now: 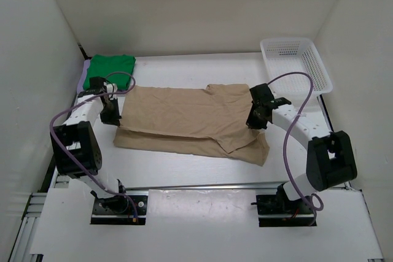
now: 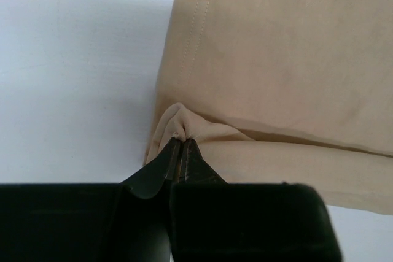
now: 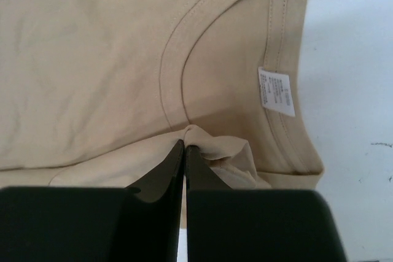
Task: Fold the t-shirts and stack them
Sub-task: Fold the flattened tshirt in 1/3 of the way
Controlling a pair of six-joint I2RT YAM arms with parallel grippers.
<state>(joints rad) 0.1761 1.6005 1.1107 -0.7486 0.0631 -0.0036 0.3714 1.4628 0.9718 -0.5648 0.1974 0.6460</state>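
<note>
A beige t-shirt lies across the middle of the table, its near part folded over so a doubled edge runs along the front. My left gripper is shut on a pinch of that shirt's left edge. My right gripper is shut on a pinch of cloth just below the collar, near the white label. A folded green t-shirt sits at the back left on top of a lavender t-shirt, of which only a strip shows.
A white plastic mesh basket stands at the back right, against the right wall. White walls close in the table on three sides. Purple cables loop from both arms above the table.
</note>
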